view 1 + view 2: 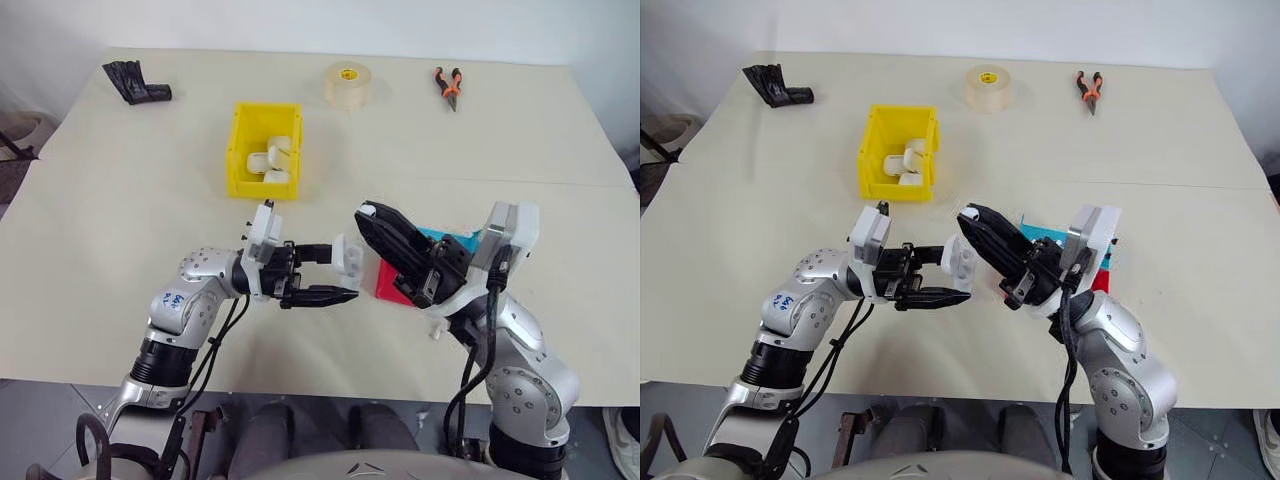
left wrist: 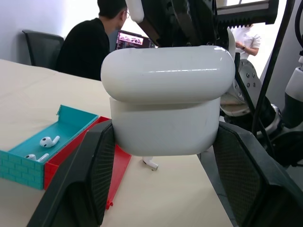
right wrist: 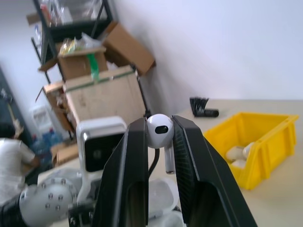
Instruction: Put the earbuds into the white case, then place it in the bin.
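Nearest, over the table's front edge: left gripper [image 1: 335, 272] points toward three o'clock, its jaws clamped on the small glossy white rounded charging case [image 2: 166, 104], hinged lid tipped up. Just at three o'clock of it, right gripper [image 3: 158, 142] angles up toward ten o'clock, its jaws nearly closed, pinching one tiny glossy white earbud [image 3: 159, 130] by the head, stem hanging between the fingers.

Step in hand, as I judge it: seating that bud in the open case. To do it well: keep the case still and mouth-up; bring the stem over a socket, lower straight, release only once the bud sits. Risk: the glossy bud slipping or catching on the lid.

Right of the case: a shallow teal tray [image 2: 71, 125] beside a red tray [image 2: 80, 150]. Two more earbuds [image 2: 49, 141] lie in the teal tray; another lies loose on the table by the red one.

Farther, at twelve o'clock: bright yellow rectangular plastic bin [image 1: 238, 150], holding several white cases already. Beyond it: tape roll [image 1: 349, 84], orange-handled pliers [image 1: 448, 86], black object [image 1: 137, 82].
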Available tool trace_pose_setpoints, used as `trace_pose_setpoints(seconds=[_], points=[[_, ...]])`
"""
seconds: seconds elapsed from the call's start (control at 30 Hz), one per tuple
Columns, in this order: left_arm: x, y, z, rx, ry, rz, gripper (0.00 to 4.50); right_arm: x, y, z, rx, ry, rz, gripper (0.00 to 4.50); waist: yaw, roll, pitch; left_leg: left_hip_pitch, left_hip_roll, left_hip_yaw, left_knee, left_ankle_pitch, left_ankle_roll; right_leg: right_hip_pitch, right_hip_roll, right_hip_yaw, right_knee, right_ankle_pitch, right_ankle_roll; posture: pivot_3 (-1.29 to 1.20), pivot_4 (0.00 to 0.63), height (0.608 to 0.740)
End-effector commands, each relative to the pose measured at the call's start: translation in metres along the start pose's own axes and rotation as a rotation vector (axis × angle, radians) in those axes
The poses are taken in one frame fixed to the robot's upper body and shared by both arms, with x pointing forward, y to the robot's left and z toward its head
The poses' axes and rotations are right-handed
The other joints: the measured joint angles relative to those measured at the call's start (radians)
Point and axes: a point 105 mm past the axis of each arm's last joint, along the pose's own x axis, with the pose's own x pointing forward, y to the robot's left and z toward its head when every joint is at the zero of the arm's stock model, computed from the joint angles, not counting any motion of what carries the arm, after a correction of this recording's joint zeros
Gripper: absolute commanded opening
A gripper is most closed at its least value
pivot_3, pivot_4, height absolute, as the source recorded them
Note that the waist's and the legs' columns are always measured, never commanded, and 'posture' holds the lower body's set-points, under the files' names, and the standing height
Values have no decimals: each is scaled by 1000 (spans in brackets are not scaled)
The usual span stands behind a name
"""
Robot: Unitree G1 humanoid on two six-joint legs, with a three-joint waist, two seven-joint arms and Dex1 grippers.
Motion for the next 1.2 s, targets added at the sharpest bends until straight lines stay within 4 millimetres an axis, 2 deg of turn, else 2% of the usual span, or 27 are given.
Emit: trace_pose_setpoints(seconds=[0.03, 0.23, 0.53, 1.2], points=[[6, -2, 17, 59, -46, -28, 2755, 0, 4, 7, 43, -74, -1, 380, -4, 0, 0, 0, 0, 0, 0, 0, 0, 0, 0, 0, 0, 0, 0, 0, 150, 740], [8, -3, 22, 61, -66, -26, 2755, 1, -2, 7, 135, -132, -42, 380, -13, 0, 0, 0, 0, 0, 0, 0, 0, 0, 0, 0, 0, 0, 0, 0, 150, 740], [8, -3, 26, 70, -78, -13, 2755, 5, -1, 1, 224, -151, -25, 380, -14, 0, 0, 0, 0, 0, 0, 0, 0, 0, 0, 1, 0, 0, 0, 0, 150, 740], [10, -5, 32, 69, -118, 14, 2755, 7, -3, -3, 283, -157, -12, 380, -14, 0, 0, 0, 0, 0, 0, 0, 0, 0, 0, 1, 0, 0, 0, 0, 150, 740]])
